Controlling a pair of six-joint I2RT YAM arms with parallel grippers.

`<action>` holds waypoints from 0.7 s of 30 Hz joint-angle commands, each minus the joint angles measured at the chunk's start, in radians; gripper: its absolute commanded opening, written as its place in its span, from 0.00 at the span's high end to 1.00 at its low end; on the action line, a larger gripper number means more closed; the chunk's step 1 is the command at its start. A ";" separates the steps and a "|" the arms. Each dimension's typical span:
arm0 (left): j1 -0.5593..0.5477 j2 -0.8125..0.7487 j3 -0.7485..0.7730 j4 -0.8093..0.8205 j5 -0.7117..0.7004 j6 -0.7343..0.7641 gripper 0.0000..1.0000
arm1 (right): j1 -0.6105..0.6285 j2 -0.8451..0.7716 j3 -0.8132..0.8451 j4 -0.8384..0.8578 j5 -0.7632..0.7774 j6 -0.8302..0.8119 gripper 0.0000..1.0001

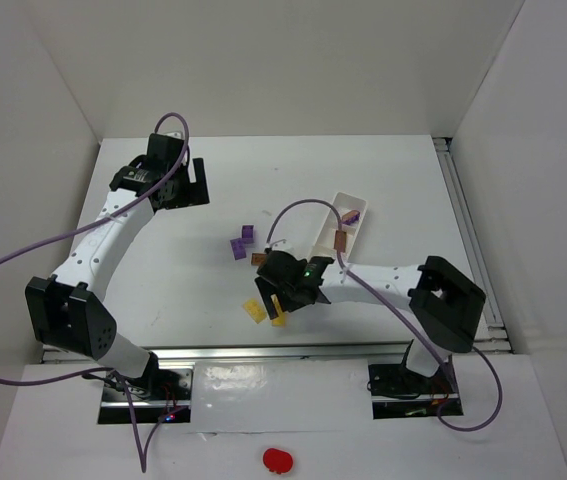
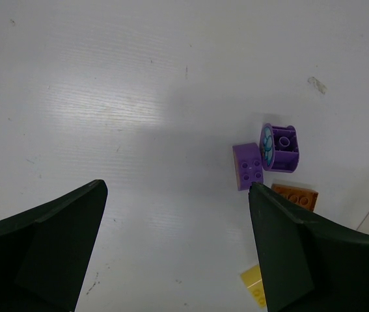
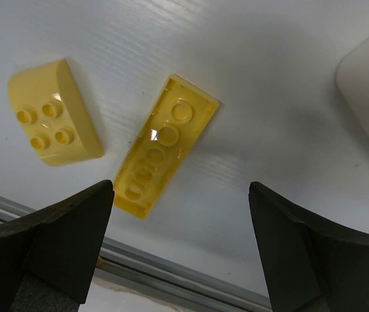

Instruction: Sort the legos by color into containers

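Two yellow legos lie near the table's front edge: a rounded brick and a long plate with its hollow underside up. My right gripper hovers open just above them, holding nothing. Two purple legos and a brown-orange one sit mid-table. The white tray holds a purple lego and a brown-orange one in separate compartments. My left gripper stands open over bare table at the back left.
A metal rail runs along the table's front edge, just beyond the yellow plate. A red blob lies on the near ledge between the arm bases. White walls enclose the table on three sides.
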State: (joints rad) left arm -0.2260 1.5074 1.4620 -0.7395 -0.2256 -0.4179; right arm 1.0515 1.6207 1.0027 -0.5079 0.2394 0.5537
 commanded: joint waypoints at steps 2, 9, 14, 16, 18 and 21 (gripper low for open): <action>-0.003 -0.038 0.004 0.011 0.006 0.030 0.00 | 0.015 0.057 0.066 -0.011 -0.026 0.019 0.08; -0.003 -0.047 -0.005 0.011 -0.003 0.030 0.00 | 0.015 0.149 0.129 -0.001 -0.006 -0.017 0.28; -0.003 -0.047 -0.005 0.011 -0.003 0.030 0.00 | 0.015 0.173 0.138 -0.001 0.003 -0.017 0.51; -0.003 -0.038 0.004 0.011 -0.003 0.030 0.00 | 0.015 0.173 0.139 -0.001 0.003 -0.017 0.53; -0.003 -0.027 0.004 0.011 -0.003 0.030 0.00 | 0.015 0.173 0.139 -0.001 0.014 -0.027 0.53; -0.003 -0.016 0.004 0.011 -0.003 0.030 0.00 | 0.015 0.173 0.149 -0.011 0.037 -0.040 0.53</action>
State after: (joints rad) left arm -0.2260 1.4963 1.4586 -0.7395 -0.2268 -0.4137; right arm 1.0580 1.7859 1.1076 -0.5041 0.2337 0.5297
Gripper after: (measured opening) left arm 1.001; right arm 0.477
